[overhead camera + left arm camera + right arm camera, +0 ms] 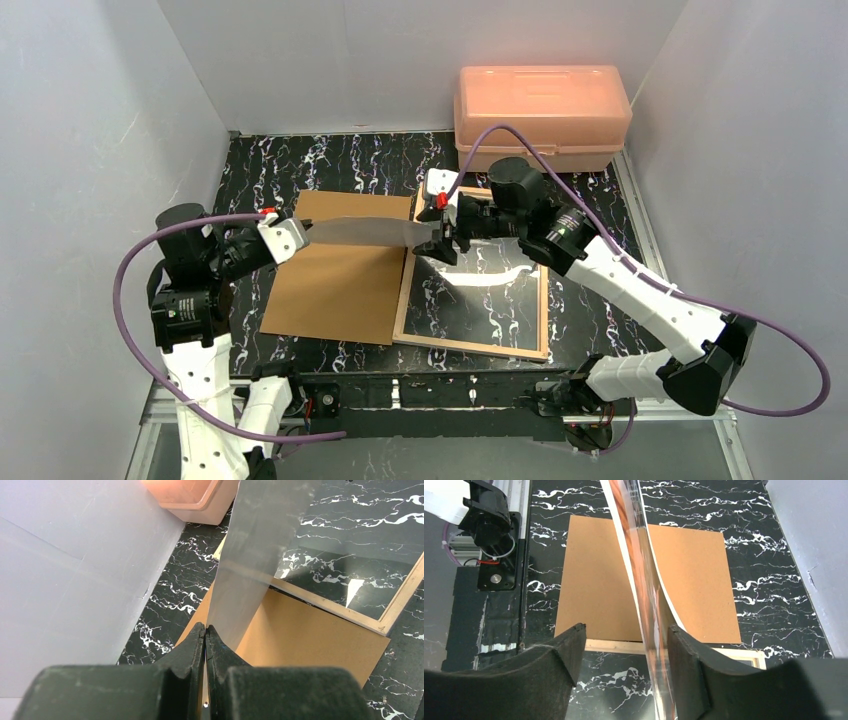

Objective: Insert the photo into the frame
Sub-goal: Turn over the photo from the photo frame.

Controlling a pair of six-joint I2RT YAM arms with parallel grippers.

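Observation:
The photo [365, 232] hangs edge-on in the air, stretched between my two grippers above the brown backing board [335, 290]. My left gripper [300, 232] is shut on its left edge; the left wrist view shows the jaws [206, 629] pinched on the grey sheet [250, 555]. My right gripper [440, 235] is open around the photo's right end. In the right wrist view the glossy orange-brown print [644, 595] passes between the fingers [626, 645], close against the right one. The frame [470, 345] lies back-up on the table, light wood, just right of the board.
An orange plastic box [540, 115] stands at the back right, behind the frame. Grey walls close in the left, back and right sides. A black arm mount [489, 510] sits at the table's near edge. A glare patch [490, 275] shows inside the frame.

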